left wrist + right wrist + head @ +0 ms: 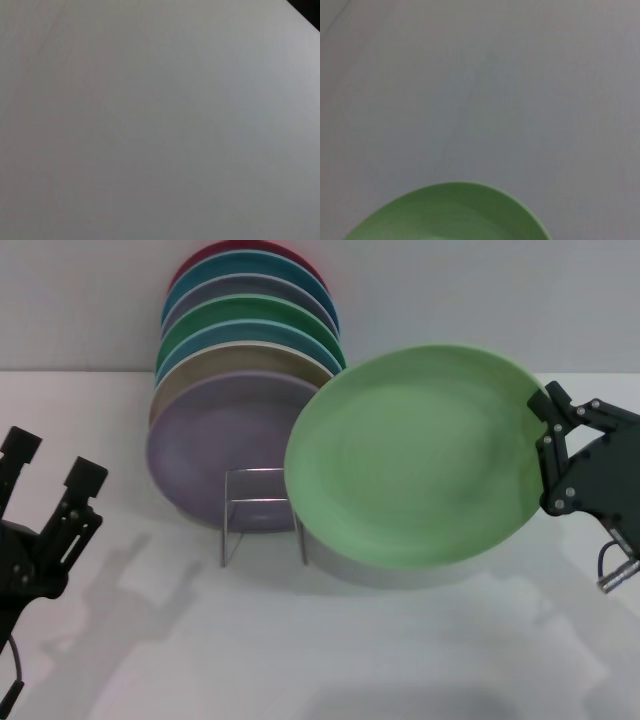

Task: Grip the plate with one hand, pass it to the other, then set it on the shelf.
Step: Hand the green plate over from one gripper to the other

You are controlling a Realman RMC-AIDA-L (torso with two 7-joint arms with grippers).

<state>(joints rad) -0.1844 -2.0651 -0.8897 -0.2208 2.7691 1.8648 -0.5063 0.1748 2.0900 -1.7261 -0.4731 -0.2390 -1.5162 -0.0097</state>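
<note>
Plate [415, 460] pinched at its rim by right hand [549, 455] could slip; left hand [55, 495] waits wide, well apart.

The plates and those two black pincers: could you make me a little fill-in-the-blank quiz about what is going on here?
1. The light green plate is held at its rim by the ____ pincer.
2. The left pincer is open and holds ____.
3. The frontmost plate in the rack is ____ in colour.
4. The held plate hangs to the rack's ____ side.

Missing words: right; nothing; purple; right
</note>
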